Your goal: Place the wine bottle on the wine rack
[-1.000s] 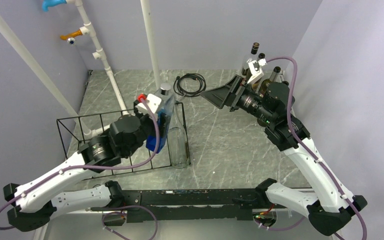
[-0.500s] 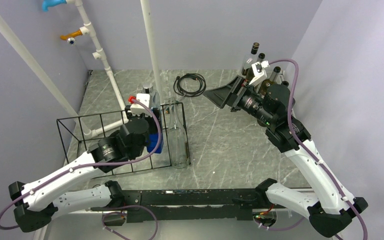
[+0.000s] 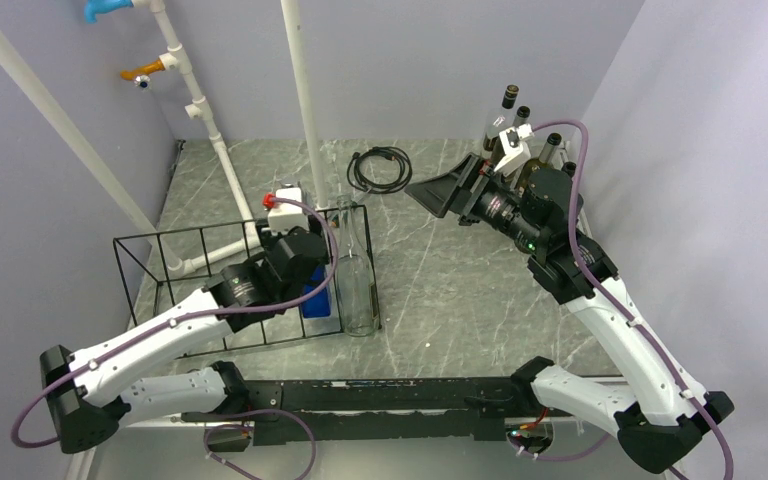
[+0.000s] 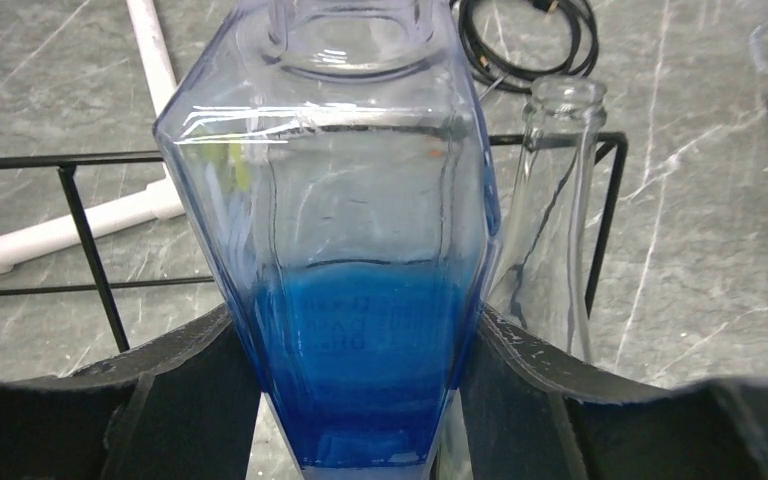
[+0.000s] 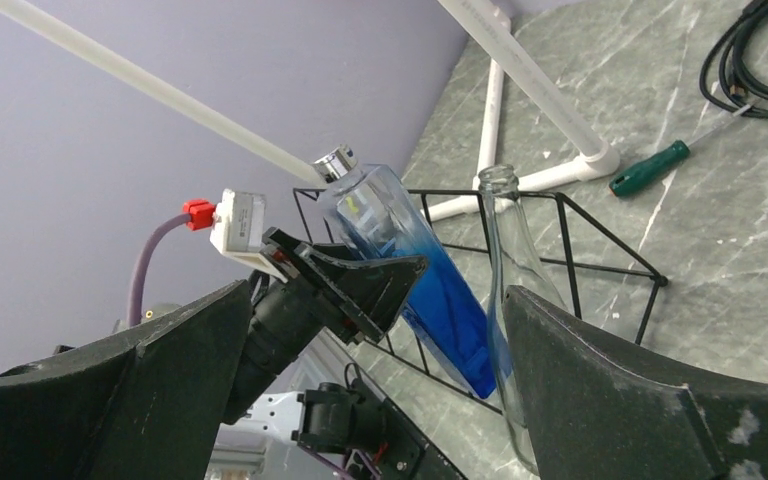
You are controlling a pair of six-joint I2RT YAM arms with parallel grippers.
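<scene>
Left arm [image 3: 160, 335] stretched over wine rack [image 3: 160, 241], pincer [image 4: 355, 405] clamping the blue-tinted bottle [image 4: 360, 250].

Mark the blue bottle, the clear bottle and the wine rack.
blue bottle [image 4: 360, 330]: left wrist view, on its blue-tinted lower body.
clear bottle [image 4: 552, 220]: left wrist view, on its neck.
wine rack [image 4: 62, 165]: left wrist view, on a wire joint of the top rail.

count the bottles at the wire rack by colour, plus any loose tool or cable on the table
blue bottle: 1
clear bottle: 1
green-handled screwdriver: 1
black cable coil: 1
total: 4
</scene>
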